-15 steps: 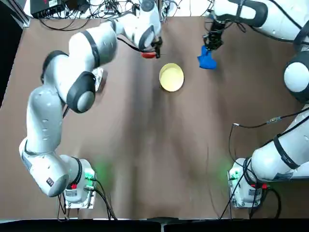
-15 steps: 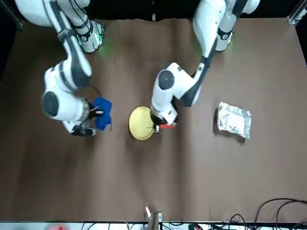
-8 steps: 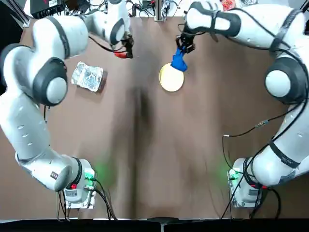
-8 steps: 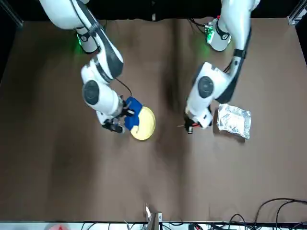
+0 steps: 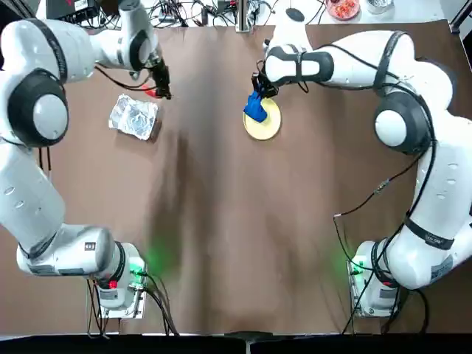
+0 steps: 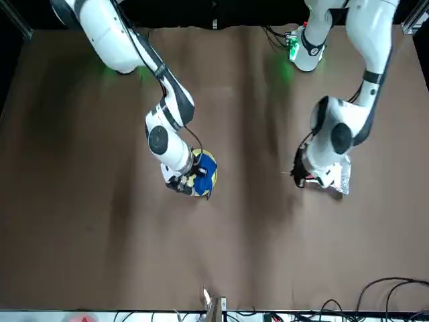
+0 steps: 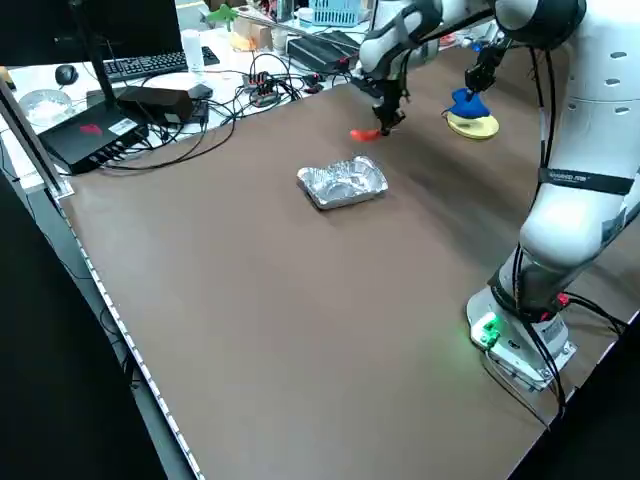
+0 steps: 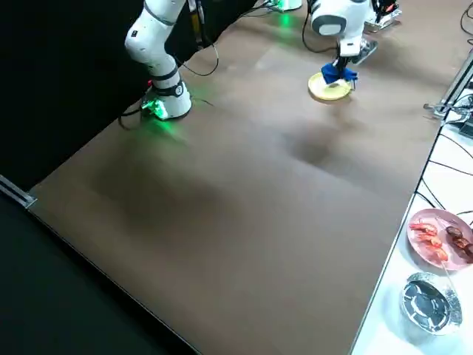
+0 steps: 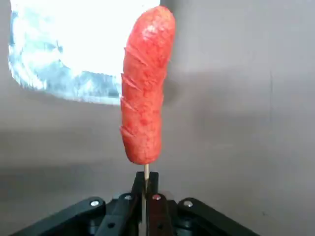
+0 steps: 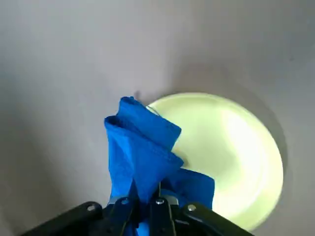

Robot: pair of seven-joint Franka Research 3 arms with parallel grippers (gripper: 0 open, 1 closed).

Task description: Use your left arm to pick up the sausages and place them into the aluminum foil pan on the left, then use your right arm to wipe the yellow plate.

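On the left, the foil pan point(image 5: 133, 116) sat toward the far left corner of the surface point(image 5: 206, 221), set in from both edges. My left gripper point(image 9: 146, 174) was just beyond it and to its right, jaws pinching the thin stick point(image 9: 146, 171) of the sausage point(image 9: 147, 88). I judged that grip useful: the sausage stuck out ahead, so I could lower it in without pushing the jaws into the foil. It was beside the pan, not in it, and I reckoned the next move was a short shift left and nearer, then a gentle release; a low approach might have dragged the light pan.

Between the pan and the plate the surface lay open, giving the arms room to stay apart. The yellow plate point(image 5: 262, 127) was right of that gap, toward the far edge but inside it. Over its left part my right gripper point(image 10: 146, 199) had its jaws pinching a bunched blue cloth point(image 10: 142, 157), the loose folds hanging out to wipe with. I could not tell how firmly the cloth pressed; a hard stroke toward the far edge might have slid the plate.
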